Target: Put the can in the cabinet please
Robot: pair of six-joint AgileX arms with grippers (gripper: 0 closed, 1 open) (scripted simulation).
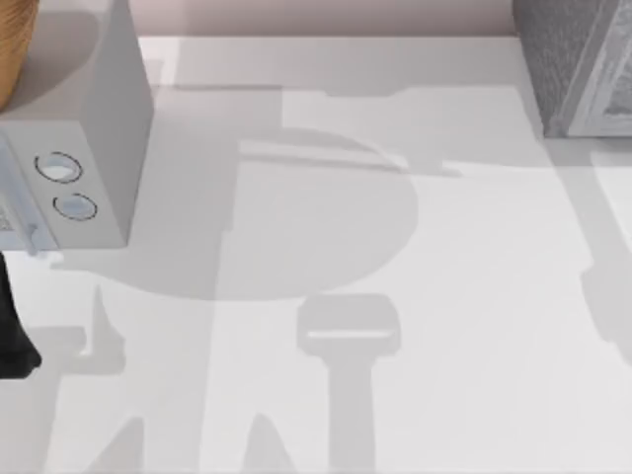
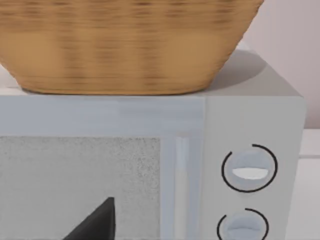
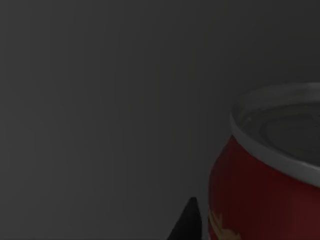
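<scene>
2 AgileX arms, little of either in frame

In the top view, a black part of the left arm (image 1: 12, 326) sits at the left edge, below mid-height. The left wrist view shows 1 dark fingertip (image 2: 97, 222) at its bottom edge, left of centre. The right wrist view has 1 dark fingertip (image 3: 189, 222) at bottom centre.

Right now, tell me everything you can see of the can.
The can appears in the right wrist view, close to the camera against a dark grey background. Its body is glossy red with a small gold-tan mark low on the side, and it bulges below a silver rim around a recessed grey metallic lid. It looks upright. A dark fingertip sits right beside it; whether they touch cannot be told, nor what the can rests on.
</scene>
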